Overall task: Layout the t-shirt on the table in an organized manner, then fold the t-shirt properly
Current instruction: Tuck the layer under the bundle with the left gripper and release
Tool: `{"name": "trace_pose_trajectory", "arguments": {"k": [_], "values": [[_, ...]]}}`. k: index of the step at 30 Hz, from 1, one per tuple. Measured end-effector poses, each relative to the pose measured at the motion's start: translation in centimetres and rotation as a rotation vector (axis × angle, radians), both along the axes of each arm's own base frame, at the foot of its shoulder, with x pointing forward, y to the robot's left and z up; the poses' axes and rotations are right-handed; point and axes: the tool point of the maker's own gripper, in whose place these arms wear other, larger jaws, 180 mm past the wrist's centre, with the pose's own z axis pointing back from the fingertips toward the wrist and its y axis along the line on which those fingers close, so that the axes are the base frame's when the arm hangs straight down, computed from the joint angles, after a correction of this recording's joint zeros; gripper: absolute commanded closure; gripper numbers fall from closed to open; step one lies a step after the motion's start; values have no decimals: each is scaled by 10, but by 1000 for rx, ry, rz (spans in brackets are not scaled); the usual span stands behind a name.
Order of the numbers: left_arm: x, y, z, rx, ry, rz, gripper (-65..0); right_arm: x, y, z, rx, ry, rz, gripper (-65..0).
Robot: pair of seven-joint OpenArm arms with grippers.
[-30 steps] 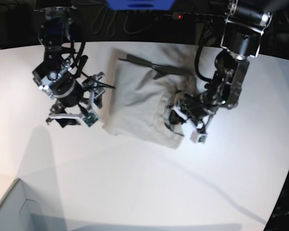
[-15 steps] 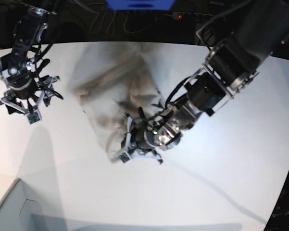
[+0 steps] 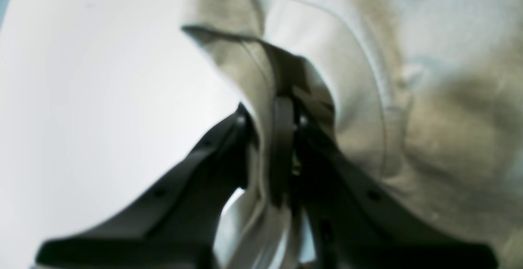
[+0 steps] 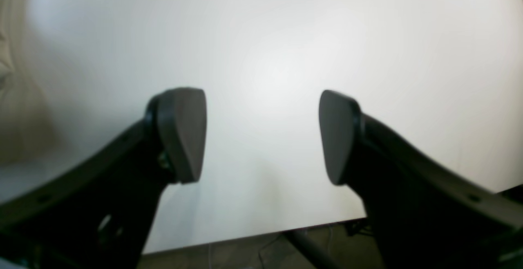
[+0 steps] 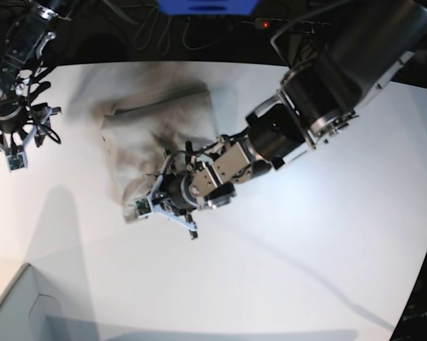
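The t-shirt (image 3: 408,97) is pinched in my left gripper (image 3: 282,115): its jaws are pressed together on a bunched fold of the grey-beige cloth, and a stitched seam curves past just to the right of them in the left wrist view. From the base view that gripper (image 5: 172,202) sits low over the counter (image 5: 305,270), at the near corner of the t-shirt (image 5: 156,124), which lies rumpled toward the far side of the counter, left of middle, with dark creases across it. My left arm (image 5: 305,114) stretches in long from the far right, slanting down and across to reach that corner, the wrist bent low, close to the surface.

My right gripper (image 4: 261,134) has its jaws spread wide with nothing between them, only bare white counter (image 4: 286,56) beneath; a strip of cloth shows at the far left edge of that view. In the base view the right gripper (image 5: 11,138) hangs at the far left, well apart from the t-shirt, pointing downward, its arm (image 5: 25,42) rising toward the dark back edge.

A grey box corner (image 5: 14,312) sits at the near left.
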Motion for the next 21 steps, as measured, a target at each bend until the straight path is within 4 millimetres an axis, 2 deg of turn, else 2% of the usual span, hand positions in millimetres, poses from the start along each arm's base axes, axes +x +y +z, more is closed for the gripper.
{"name": "trace_pose_trajectory", "arguments": {"k": [4, 14, 16, 18, 21], "values": [[-2, -10, 5, -22, -3, -12, -4, -2, 2, -3, 5, 7, -2, -434], [-2, -9, 5, -21, -3, -11, -17, -3, 1, -2, 5, 2, -4, -434], [-2, -9, 5, -20, -4, -11, -86, -3, 1, -2, 5, 2, -4, -434], [-2, -9, 5, -21, -3, -10, -208, -2, 1, -2, 5, 2, -4, -434], [-1, -18, 18, -47, -29, -27, -337, -2, 1, -2, 5, 2, -4, -434]]}}
